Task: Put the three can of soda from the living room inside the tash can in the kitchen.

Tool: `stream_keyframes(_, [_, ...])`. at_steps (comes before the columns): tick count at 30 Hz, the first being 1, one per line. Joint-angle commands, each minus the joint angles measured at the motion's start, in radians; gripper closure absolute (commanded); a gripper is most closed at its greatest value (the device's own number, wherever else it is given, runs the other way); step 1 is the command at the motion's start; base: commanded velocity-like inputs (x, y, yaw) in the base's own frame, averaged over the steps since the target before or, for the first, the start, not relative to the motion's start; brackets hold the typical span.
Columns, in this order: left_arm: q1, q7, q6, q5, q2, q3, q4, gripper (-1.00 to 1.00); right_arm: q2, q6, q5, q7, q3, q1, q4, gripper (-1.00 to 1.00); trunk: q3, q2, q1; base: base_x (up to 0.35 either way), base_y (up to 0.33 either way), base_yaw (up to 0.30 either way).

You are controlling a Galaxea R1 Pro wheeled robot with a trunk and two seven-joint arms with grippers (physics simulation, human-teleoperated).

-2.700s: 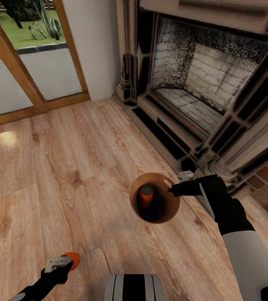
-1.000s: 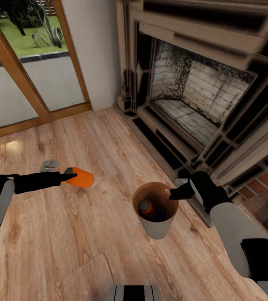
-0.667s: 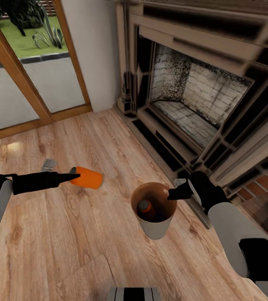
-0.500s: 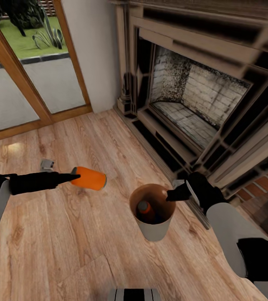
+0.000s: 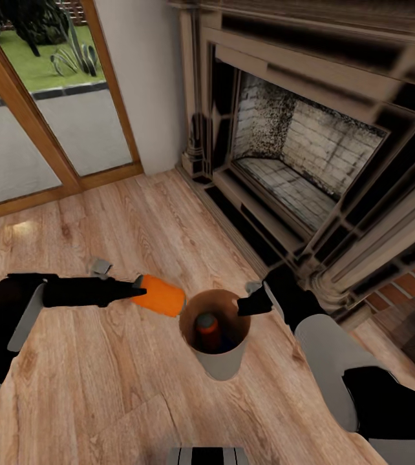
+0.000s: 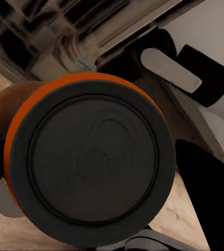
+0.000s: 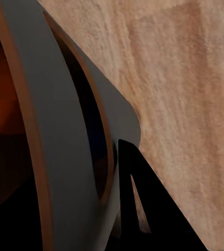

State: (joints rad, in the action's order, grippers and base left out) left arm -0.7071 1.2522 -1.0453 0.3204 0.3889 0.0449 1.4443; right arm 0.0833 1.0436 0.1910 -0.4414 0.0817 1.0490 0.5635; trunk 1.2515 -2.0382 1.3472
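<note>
The tash can (image 5: 223, 366), grey outside and tan-brown inside, stands on the wood floor in front of the fireplace. One orange can of soda (image 5: 207, 326) stands upright inside it, with something dark beside it. My right gripper (image 5: 249, 303) is shut on the bin's right rim; the right wrist view shows the rim (image 7: 65, 130) with one black finger (image 7: 143, 209) outside the wall. My left gripper (image 5: 139, 289) is shut on a second orange can (image 5: 163, 299), held lying flat just left of the bin's rim. Its dark end (image 6: 93, 162) faces the left wrist camera.
A stone fireplace (image 5: 311, 148) with a raised hearth runs along the right, close behind the bin. A wood-framed glass door (image 5: 46, 129) stands at the back left. Wood plank floor (image 5: 104, 387) stretches open to the left and front. My base (image 5: 207, 455) shows at the lower edge.
My left gripper has carried the orange can rightward up to the bin's rim. The right gripper has drawn the bin a little to the left, toward the can.
</note>
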Motion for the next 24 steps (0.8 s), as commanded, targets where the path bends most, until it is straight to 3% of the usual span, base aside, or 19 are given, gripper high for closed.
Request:
stream_keyframes(1, [0.000, -0.037, -0.002, 0.003, -0.009, 0.032, -0.003, 1.00, 0.004, 0.004, -0.018, 0.001, 0.000, 0.000, 0.000, 1.00, 0.000, 0.000, 0.000, 0.000, 0.000, 0.000])
stream_keyframes(3, [0.000, -0.069, -0.002, 0.003, -0.019, 0.065, -0.005, 1.00, 0.007, 0.004, -0.018, 0.002, 0.000, 0.000, 0.000, 1.00, 0.000, 0.000, 0.000, 0.000, 0.000, 0.000])
stream_keyframes(4, [-0.001, -0.099, -0.002, 0.003, -0.030, 0.098, -0.007, 1.00, 0.009, 0.004, -0.018, 0.003, 0.000, 0.000, 0.000, 1.00, 0.000, 0.000, 0.000, 0.000, 0.000, 0.000])
stream_keyframes(6, [-0.001, -0.119, -0.002, 0.004, -0.039, 0.119, -0.008, 1.00, 0.011, 0.004, -0.018, 0.003, 0.000, 0.000, 0.000, 1.00, 0.000, 0.000, 0.000, 0.000, 0.000, 0.000])
stream_keyframes(18, [-0.002, -0.136, -0.002, 0.000, -0.106, 0.155, -0.009, 1.00, 0.037, 0.004, -0.018, 0.006, 0.001, 0.000, 0.000, 1.00, 0.000, 0.000, 0.000, 0.000, 0.000, 0.000])
stream_keyframes(20, [-0.002, -0.156, -0.002, -0.001, -0.119, 0.159, -0.010, 1.00, 0.042, 0.004, -0.018, 0.006, 0.001, 0.000, 0.001, 1.00, 0.000, 0.000, 0.000, 0.000, 0.000, 0.000])
stream_keyframes(24, [-0.002, -0.265, -0.002, -0.001, -0.145, 0.184, -0.012, 1.00, 0.046, 0.004, -0.018, 0.006, 0.002, 0.000, 0.002, 1.00, 0.000, 0.000, 0.000, 0.000, 0.000, 0.000])
